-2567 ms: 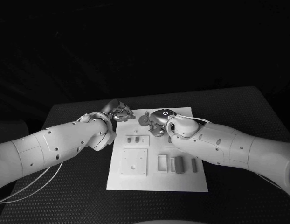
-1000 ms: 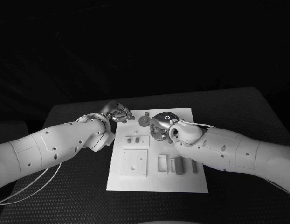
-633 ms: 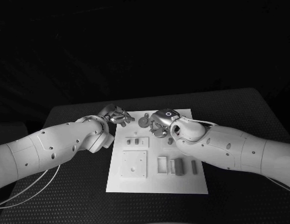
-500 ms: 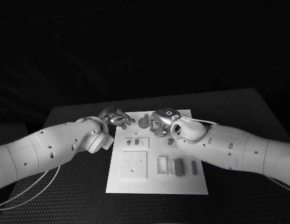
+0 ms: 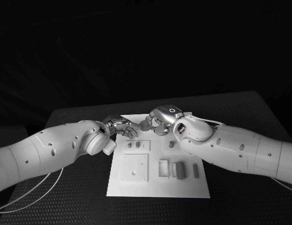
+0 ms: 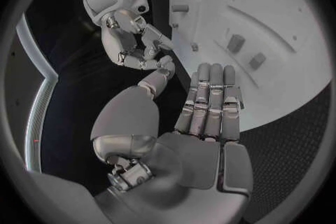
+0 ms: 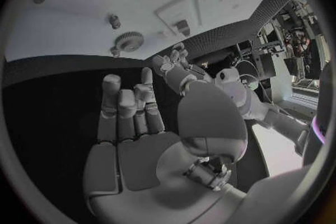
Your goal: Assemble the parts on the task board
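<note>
Left hand hovered at the board's far left corner, fingers straight and together, empty. Right hand hung over the far edge, fingers partly curled, empty, near a gear. Parts lay on the board's nearer half.

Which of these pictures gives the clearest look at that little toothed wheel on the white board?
The right wrist view: the gear lies unobstructed on the white board, its teeth plain. In the head view it is small and partly hidden by the right hand. In the left wrist view I cannot pick it out.
</note>
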You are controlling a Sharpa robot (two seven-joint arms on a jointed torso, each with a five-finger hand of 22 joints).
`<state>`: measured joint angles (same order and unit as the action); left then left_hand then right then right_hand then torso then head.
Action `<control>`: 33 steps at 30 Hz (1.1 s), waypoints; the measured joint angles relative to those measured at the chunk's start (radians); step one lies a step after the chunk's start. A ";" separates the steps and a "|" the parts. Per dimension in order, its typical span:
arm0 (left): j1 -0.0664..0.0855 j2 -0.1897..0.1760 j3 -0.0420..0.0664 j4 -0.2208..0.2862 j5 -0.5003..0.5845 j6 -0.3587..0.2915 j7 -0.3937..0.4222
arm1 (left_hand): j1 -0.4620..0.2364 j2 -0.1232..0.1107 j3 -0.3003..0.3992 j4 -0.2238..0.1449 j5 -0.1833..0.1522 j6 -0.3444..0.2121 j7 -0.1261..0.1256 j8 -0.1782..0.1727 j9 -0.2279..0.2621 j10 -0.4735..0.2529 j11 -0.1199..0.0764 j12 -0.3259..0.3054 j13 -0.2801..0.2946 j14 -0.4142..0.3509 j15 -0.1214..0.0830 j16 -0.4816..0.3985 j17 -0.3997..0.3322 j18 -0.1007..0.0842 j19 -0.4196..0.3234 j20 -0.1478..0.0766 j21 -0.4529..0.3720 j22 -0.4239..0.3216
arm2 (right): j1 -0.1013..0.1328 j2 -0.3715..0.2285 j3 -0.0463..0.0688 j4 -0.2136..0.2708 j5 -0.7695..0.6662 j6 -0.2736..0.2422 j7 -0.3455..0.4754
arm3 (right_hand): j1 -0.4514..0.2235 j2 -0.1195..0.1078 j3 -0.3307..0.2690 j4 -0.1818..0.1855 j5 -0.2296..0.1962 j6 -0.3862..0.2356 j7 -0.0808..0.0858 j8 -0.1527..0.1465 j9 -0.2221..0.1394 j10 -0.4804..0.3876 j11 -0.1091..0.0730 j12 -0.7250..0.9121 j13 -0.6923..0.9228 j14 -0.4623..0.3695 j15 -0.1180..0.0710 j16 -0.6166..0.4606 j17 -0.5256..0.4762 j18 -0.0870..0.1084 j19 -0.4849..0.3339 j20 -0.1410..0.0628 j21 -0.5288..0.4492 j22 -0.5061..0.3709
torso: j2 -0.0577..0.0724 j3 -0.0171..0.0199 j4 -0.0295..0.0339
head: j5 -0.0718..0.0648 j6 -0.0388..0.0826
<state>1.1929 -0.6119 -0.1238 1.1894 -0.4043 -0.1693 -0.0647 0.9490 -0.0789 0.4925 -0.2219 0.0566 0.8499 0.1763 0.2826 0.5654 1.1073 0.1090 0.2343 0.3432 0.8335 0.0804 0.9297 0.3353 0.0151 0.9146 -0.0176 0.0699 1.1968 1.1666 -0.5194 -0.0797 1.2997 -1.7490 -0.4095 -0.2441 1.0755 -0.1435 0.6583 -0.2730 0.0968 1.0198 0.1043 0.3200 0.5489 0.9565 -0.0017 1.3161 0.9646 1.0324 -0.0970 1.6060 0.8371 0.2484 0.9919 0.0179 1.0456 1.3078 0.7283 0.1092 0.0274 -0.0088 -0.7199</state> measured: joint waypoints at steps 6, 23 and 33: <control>0.000 0.015 0.000 -0.002 0.042 0.045 -0.002 | -0.017 0.002 -0.012 0.006 -0.002 -0.023 -0.009 -0.011 -0.014 -0.014 0.007 -0.008 0.000 -0.014 0.007 -0.005 0.001 0.000 -0.012 0.005 0.000 -0.006 | 0.001 -0.004 0.012 0.031 0.005 -0.009 -0.002 | 0.000 0.000 0.000 0.000 0.000 0.000 0.000 0.000 -0.001 0.000 0.000 0.000 0.000 0.000 0.000 0.000 0.000 0.000 0.000 0.000 0.000 0.000 | 0.000 -0.0002 0.0000 | -0.001 0.005; 0.000 0.007 0.000 -0.008 0.090 0.041 0.015 | -0.015 0.013 -0.015 -0.001 -0.002 -0.025 -0.003 -0.013 -0.019 -0.014 0.007 -0.008 0.001 -0.015 0.005 -0.006 0.006 0.000 -0.020 0.005 0.000 -0.008 | 0.005 -0.014 0.012 -0.027 0.018 0.008 -0.011 | -0.004 -0.004 0.005 0.005 0.000 -0.001 -0.001 0.000 -0.003 0.000 0.000 0.000 -0.002 0.002 0.002 0.000 -0.002 0.000 0.004 -0.004 0.000 0.000 | 0.001 -0.0013 0.0019 | -0.009 0.013; 0.000 0.000 0.000 -0.008 0.107 0.022 0.034 | -0.015 0.013 -0.017 -0.005 -0.002 -0.021 0.000 -0.009 -0.020 -0.014 0.007 -0.008 0.003 -0.015 0.005 -0.006 0.008 0.000 -0.020 0.005 0.000 -0.009 | 0.010 -0.021 0.038 -0.074 0.048 0.008 -0.006 | -0.010 -0.027 0.008 0.019 0.000 -0.025 0.009 -0.022 -0.012 0.000 0.000 -0.005 -0.002 0.000 0.003 0.000 -0.003 0.000 0.004 -0.003 0.000 0.000 | 0.001 -0.0013 0.0022 | -0.010 0.016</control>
<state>1.1930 -0.6123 -0.1238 1.1814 -0.2974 -0.1477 -0.0311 0.9342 -0.0656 0.4751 -0.2266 0.0549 0.8288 0.1765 0.2739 0.5456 1.0930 0.1160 0.2266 0.3459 0.8181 0.0858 0.9235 0.3430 0.0151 0.8951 -0.0127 0.0699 1.1881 1.1766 -0.5406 -0.0415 1.2257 -1.7008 -0.4010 -0.2500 1.0653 -0.1703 0.6666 -0.2536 0.0968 0.9951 0.1131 0.2975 0.5371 0.9564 -0.0016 1.3114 0.9627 1.0325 -0.0935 1.6060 0.8342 0.2483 0.9954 0.0145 1.0456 1.3078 0.7291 0.1079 0.0296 -0.0189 -0.7038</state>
